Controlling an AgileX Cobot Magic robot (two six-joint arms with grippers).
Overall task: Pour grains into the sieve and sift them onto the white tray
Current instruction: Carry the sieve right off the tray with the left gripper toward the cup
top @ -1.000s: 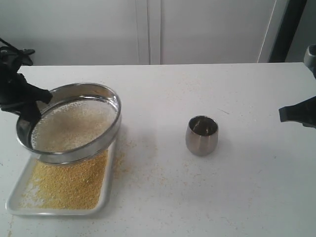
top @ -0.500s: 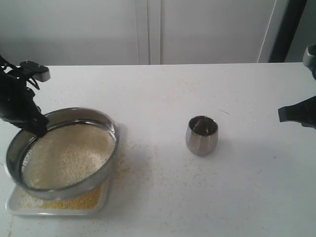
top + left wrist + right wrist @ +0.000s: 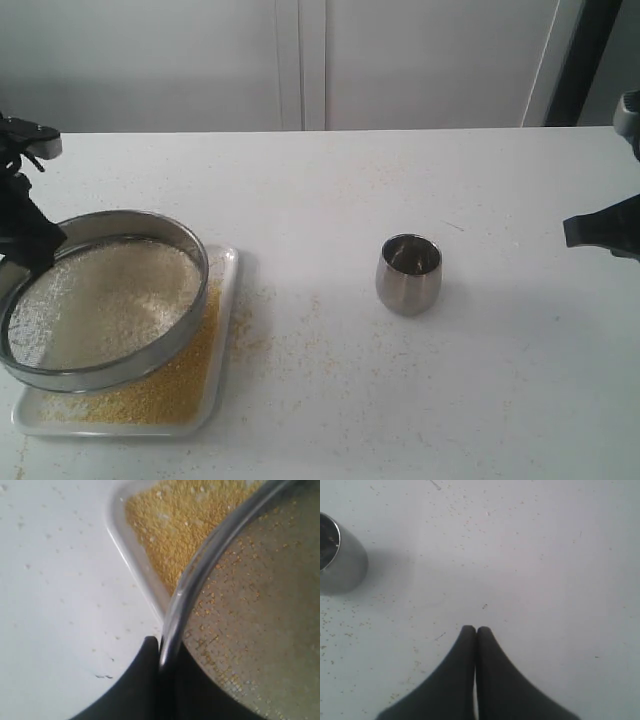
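White tabletop (image 3: 400, 200), dusted with stray granules, is filling the exterior view. At its eight o'clock the sieve (image 3: 120, 376) is hanging roughly level over the white tray (image 3: 120, 428). A second ago it was tipping up toward twelve o'clock, and half a second ago it was blurring mid-swing, so the shaking is plainly under way. Pale coarse grains (image 3: 100, 300) are staying on the mesh while golden fines are lying along the tray's three o'clock strip. By my judgement the sifting is well along. The left gripper (image 3: 38, 252) is reaching down from ten o'clock onto the sieve's rim. A steel cup (image 3: 408, 273) is standing well apart at the sieve's three o'clock. The right gripper (image 3: 590, 232) is hovering unchanged at the far three o'clock edge.

Left wrist view is showing dark jaws pinching the steel rim, with the tray's corner and golden fines beyond.

Right wrist view is showing fingers pressed together and holding nothing above bare table, the cup standing apart from them.
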